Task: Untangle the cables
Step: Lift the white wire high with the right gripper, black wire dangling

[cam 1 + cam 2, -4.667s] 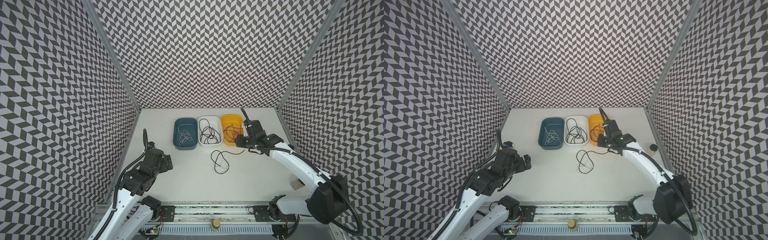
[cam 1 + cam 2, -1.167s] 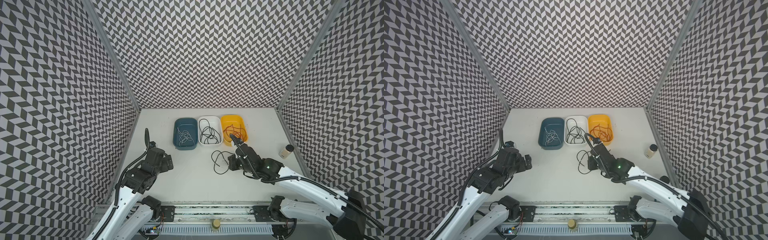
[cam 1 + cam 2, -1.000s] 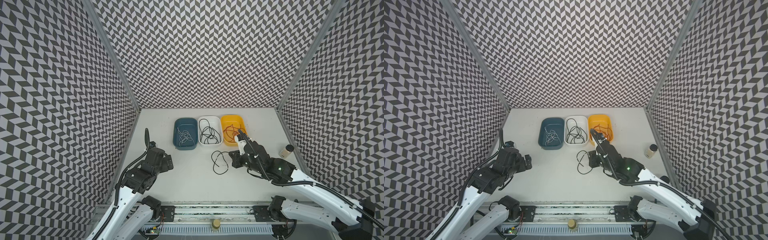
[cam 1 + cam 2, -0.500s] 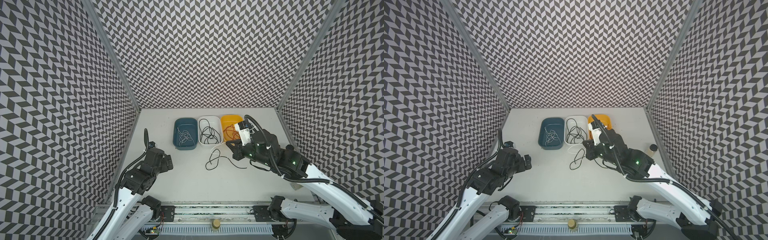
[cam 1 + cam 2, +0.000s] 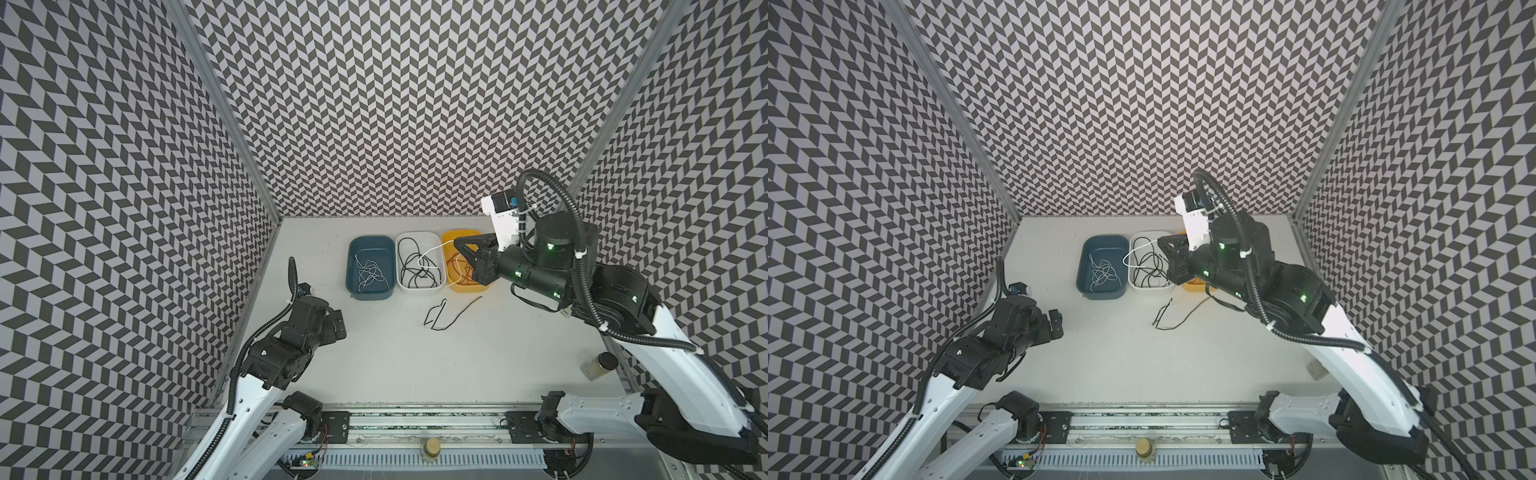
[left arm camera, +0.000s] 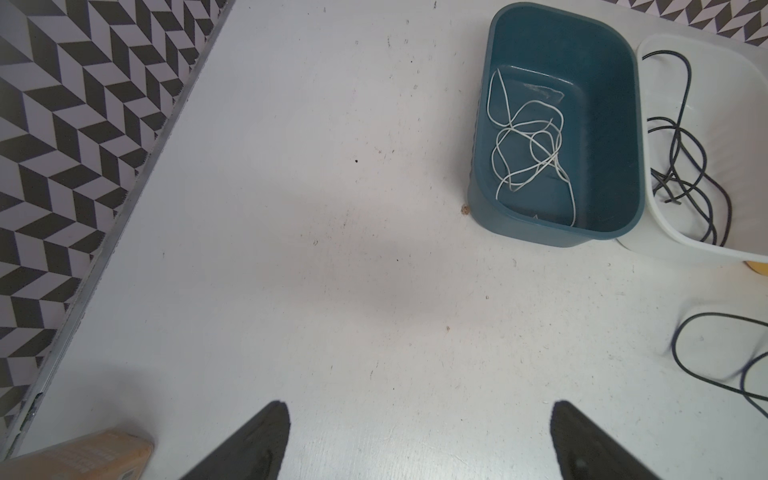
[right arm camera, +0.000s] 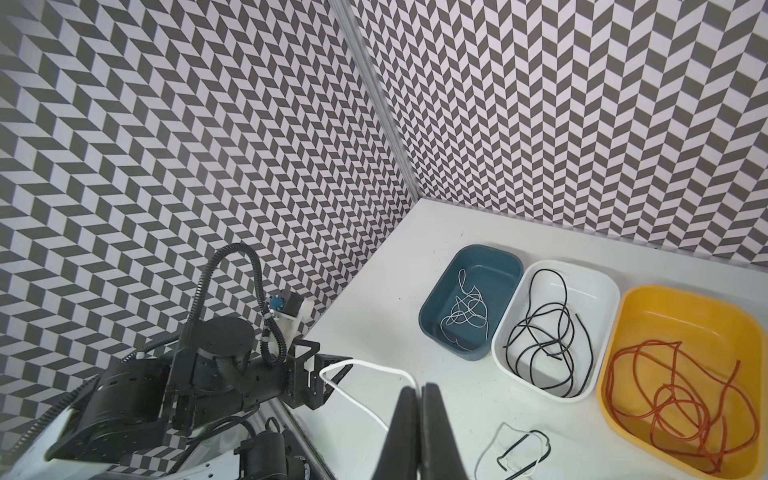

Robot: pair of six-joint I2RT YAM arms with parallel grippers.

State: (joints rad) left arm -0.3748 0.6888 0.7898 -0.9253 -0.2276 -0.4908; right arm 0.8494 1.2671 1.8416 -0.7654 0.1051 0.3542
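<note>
Right end effector (image 7: 419, 390) holds a white cable (image 7: 357, 362) up over the bins
It is pressed together, pinching the white cable, which hangs in a loop. A black cable (image 5: 465, 310) lies on the bench (image 5: 374, 361) just in front of the bins. White cables (image 7: 465, 311) sit in the blue bin (image 7: 486, 247), black cables (image 7: 544, 332) in the white bin (image 7: 569, 262), red-orange cables (image 7: 673, 399) in the yellow bin (image 7: 685, 287). The left end effector (image 6: 419, 405) is spread wide over the bench
</note>
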